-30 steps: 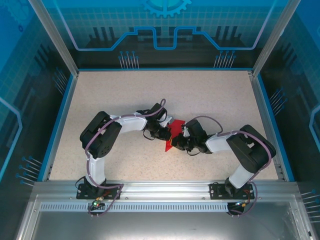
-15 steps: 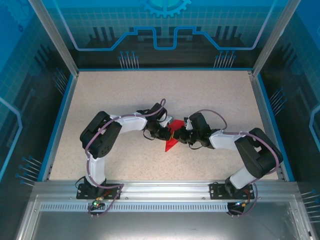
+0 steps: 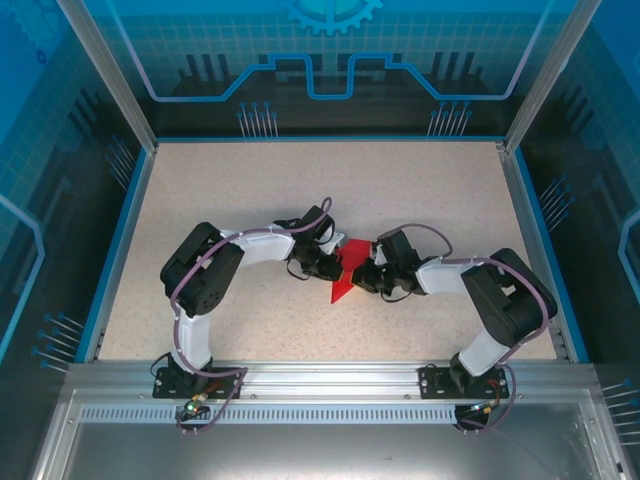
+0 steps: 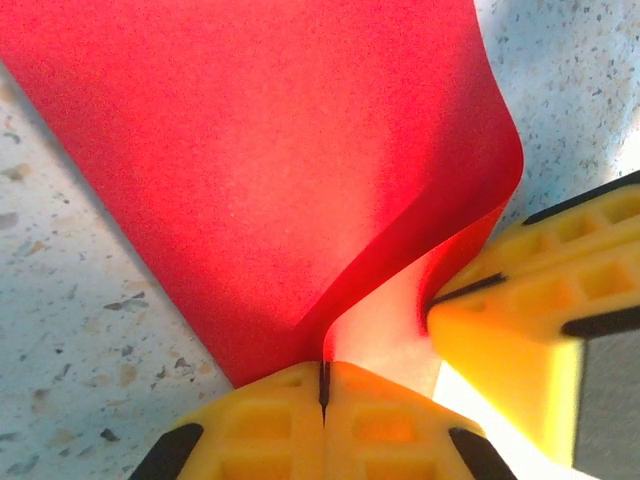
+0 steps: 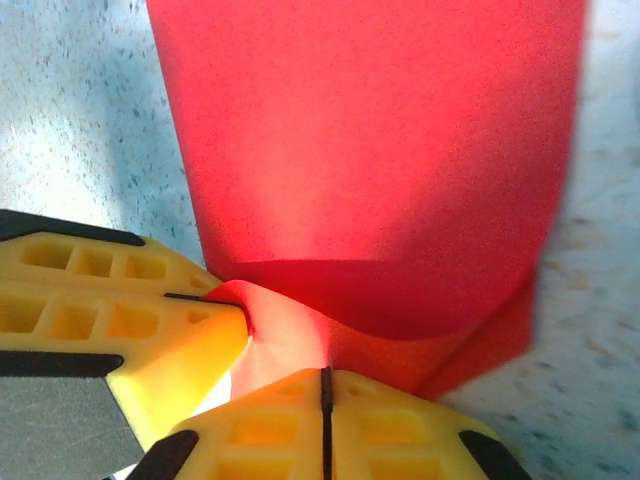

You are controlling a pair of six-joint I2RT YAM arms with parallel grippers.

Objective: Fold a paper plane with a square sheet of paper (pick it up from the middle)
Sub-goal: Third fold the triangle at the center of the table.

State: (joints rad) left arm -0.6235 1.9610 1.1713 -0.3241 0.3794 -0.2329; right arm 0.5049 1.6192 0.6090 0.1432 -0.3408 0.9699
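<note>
The left hand is pinched tight on the paper at its near edge. The right hand is clamped on the same edge just beside it, their tips almost touching. The red paper, partly folded, bows up between them. Over the last second the right hand has slid a little along the paper and is still moving. I'd guess it is working a crease, with the folding about midway. Under the paper lies a pale speckled table, and blue walls stand around it.

The left tool and right tool block each other at the paper; open table beyond.
</note>
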